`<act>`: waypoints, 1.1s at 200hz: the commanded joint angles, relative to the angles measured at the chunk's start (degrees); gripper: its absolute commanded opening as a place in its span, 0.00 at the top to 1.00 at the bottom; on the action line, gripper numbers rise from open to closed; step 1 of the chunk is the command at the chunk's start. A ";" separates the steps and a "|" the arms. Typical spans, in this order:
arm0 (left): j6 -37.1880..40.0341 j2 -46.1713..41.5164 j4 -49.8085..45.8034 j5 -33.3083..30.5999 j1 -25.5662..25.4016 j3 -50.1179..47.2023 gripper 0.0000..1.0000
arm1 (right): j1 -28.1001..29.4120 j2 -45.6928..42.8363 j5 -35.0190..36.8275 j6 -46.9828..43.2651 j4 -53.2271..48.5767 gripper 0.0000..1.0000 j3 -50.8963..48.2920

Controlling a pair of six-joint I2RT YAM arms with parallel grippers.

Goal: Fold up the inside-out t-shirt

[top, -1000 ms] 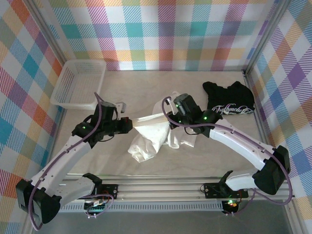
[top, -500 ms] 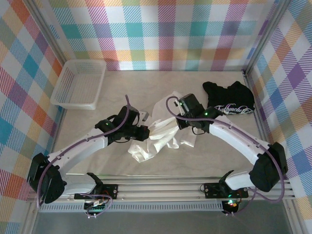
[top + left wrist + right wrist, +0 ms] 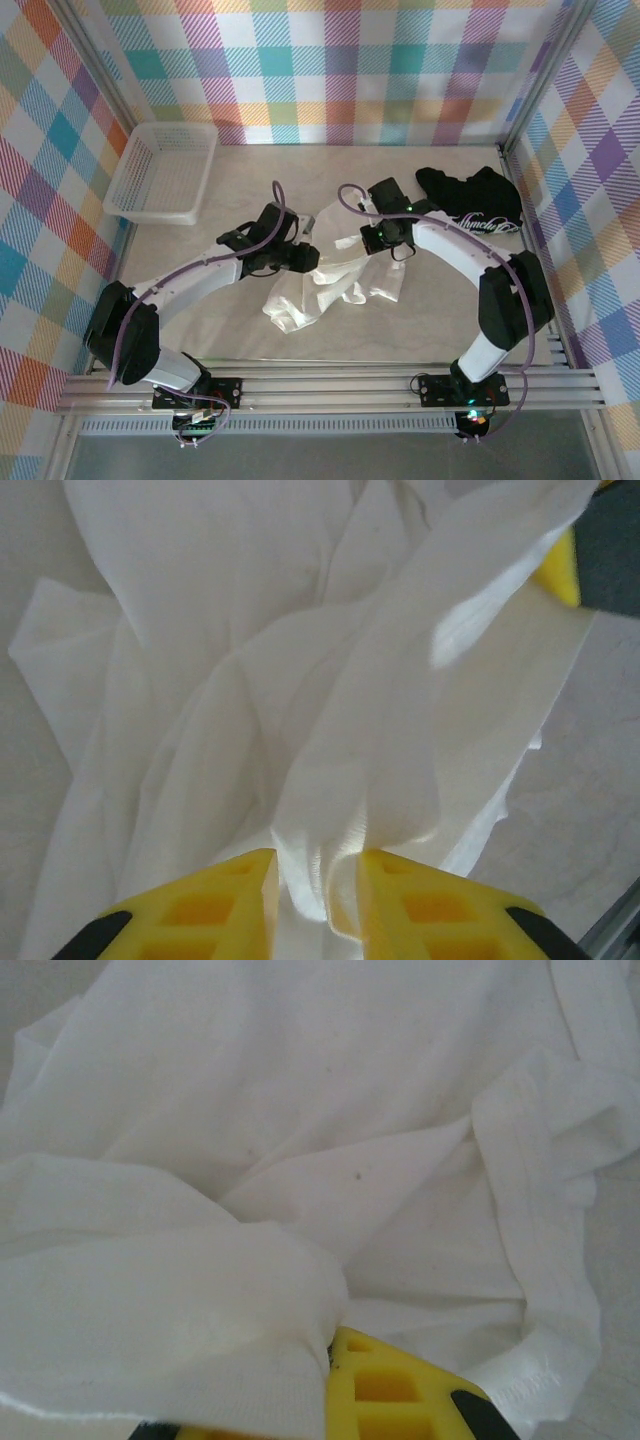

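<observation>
The inside-out t-shirt lies crumpled in white folds at the middle of the table. My left gripper sits at its left upper edge. In the left wrist view its yellow fingers stand a little apart, and a loose fold of the t-shirt hangs between them at the left gripper. My right gripper is at the shirt's far edge, close to the left one. The right gripper is shut on a bunched edge of the t-shirt, and cloth drapes over one finger.
A black t-shirt with white lettering lies at the back right. A white mesh basket stands at the back left. Checked walls close in the table on three sides. A rail runs along the near edge.
My left arm has swung right, up to the shirt beside the right gripper. The stretched cloth between the grippers has gone slack. The left jaws have parted; the right gripper moved slightly back.
</observation>
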 commanded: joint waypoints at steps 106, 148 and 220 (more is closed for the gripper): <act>22.13 -16.83 19.69 3.51 2.24 -18.91 0.45 | -1.00 2.05 -4.46 -2.73 0.08 0.99 3.15; 24.94 -12.26 19.88 11.05 1.94 -18.20 0.40 | -1.11 2.05 -4.80 -2.76 0.45 0.98 3.15; 26.16 -5.75 19.50 10.06 1.44 -14.54 0.36 | -1.10 1.83 -5.07 -2.42 0.79 0.98 3.07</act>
